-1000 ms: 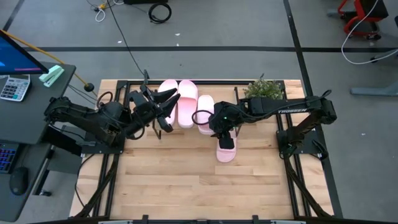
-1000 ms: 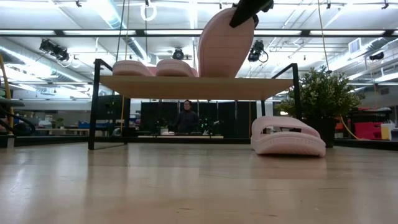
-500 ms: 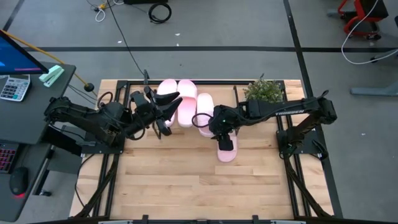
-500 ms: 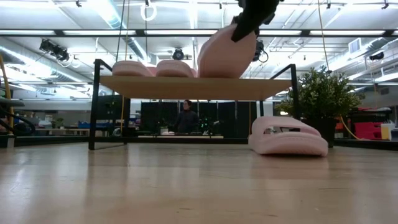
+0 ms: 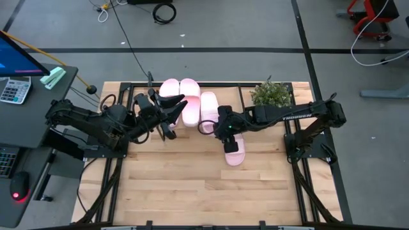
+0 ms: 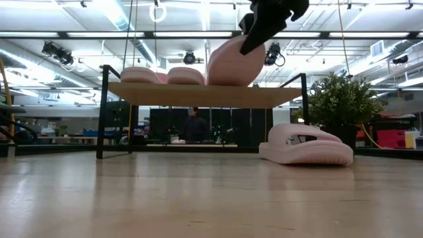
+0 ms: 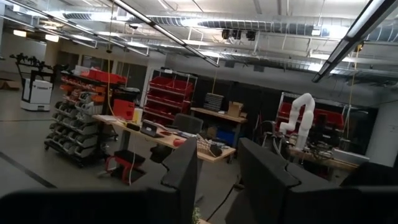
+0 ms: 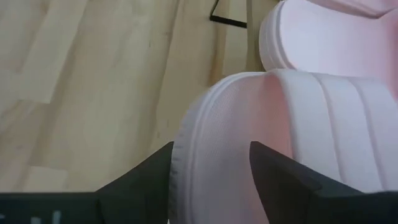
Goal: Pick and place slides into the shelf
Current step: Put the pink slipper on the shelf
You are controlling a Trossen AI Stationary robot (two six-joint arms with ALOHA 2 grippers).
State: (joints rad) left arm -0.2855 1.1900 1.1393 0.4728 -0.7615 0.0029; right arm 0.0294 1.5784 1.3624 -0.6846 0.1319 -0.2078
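While right gripper (image 5: 220, 125) is clamping third slide (image 6: 234, 63) tilted on shelf (image 6: 198, 94), I'm noting toe overhanging toward me; left gripper (image 5: 167, 118) idling open.

Four pink slides (image 5: 234, 153); one shelf (image 6: 205, 94); one potted plant (image 5: 268, 93); two arms.
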